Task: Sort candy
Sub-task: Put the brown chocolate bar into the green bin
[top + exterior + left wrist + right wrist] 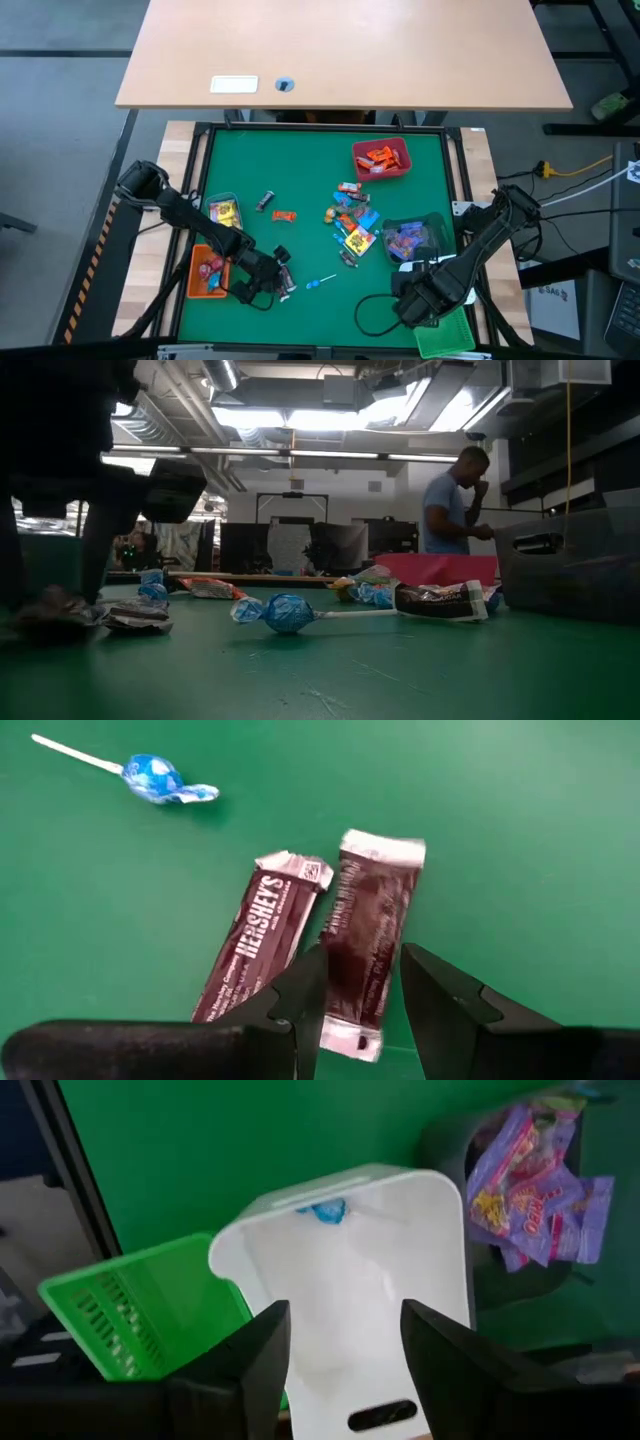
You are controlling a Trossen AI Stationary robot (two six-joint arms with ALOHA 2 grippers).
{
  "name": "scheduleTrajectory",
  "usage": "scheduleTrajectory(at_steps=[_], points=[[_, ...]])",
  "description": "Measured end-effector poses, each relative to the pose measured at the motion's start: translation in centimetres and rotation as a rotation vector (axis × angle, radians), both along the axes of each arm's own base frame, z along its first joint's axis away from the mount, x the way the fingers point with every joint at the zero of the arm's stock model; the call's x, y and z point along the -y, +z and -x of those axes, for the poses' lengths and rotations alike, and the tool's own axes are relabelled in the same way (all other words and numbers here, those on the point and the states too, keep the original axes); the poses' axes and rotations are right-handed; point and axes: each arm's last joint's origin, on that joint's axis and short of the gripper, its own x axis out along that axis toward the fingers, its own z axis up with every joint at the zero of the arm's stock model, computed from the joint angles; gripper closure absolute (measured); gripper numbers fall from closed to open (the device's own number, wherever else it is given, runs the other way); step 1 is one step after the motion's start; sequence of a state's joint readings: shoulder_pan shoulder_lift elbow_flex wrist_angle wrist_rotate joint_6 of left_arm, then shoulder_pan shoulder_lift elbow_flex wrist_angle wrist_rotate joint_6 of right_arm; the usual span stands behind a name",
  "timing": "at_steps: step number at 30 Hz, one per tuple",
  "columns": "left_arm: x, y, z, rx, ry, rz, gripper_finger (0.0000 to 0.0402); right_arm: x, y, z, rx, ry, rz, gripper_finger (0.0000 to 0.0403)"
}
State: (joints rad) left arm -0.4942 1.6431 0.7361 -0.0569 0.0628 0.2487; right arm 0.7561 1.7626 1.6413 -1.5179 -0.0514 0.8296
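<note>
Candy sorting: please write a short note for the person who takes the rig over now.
Left gripper: jaws astride one dark brown chocolate bar on the mat, not lifted; a Hershey's bar lies beside it.
Right gripper: jaws open above the white bin, which holds one blue candy.
Done: some candy sits in the red bin, orange bin and dark bin.
Left: central pile, blue lollipop, loose pieces.
</note>
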Motion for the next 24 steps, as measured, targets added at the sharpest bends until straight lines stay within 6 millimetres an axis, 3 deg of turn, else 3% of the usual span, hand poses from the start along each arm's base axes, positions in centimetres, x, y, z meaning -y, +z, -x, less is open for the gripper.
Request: scheduleTrajectory(at_steps=[13,24], points=[[0.0,-1.2,-0.4,-0.002,0.023,-0.055,0.0287,-0.7,0.0,-1.3,0.155,-0.005,-0.049,0.0212],[0.0,-0.8,-0.4,-0.007,0.079,-0.008,0.0359,-1.2,0.2,-2.4,0.331,-0.012,-0.031,0.0212]])
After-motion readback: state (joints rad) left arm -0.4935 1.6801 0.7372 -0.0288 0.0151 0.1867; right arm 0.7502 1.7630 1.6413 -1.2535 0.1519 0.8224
